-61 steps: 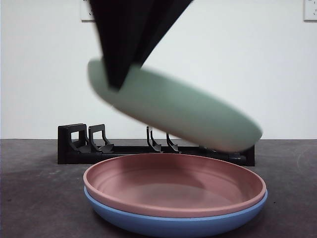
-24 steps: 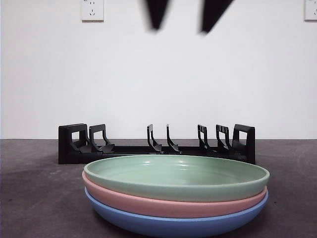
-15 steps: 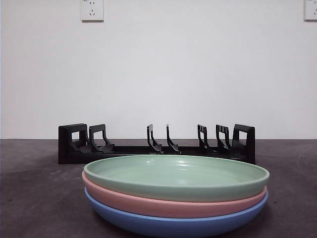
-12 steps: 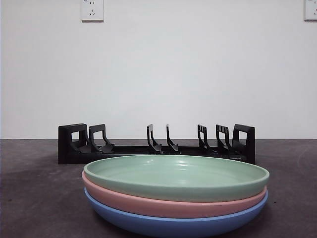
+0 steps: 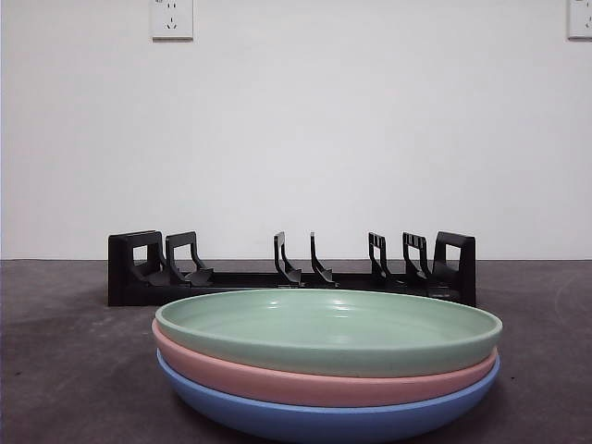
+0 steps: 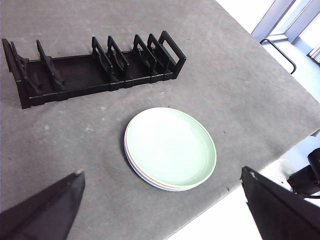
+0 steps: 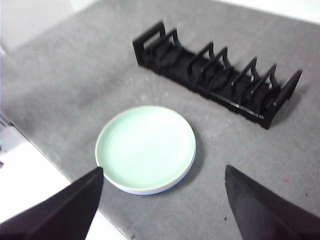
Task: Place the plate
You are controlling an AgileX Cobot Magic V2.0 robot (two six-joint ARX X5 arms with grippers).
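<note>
Both grippers (image 6: 160, 200) (image 7: 162, 197) high above green plate (image 5: 328, 328), jaws spread.

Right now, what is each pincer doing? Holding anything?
Left pincer: open, holding nothing, high above the green plate.
Right pincer: open, holding nothing, also up above the stack.

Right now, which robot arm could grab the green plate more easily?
Probably neither, it's about even. Both the left gripper and the right gripper hang open high above the green plate, which tops the pink plate and the blue plate, centred between each gripper's jaws.
</note>
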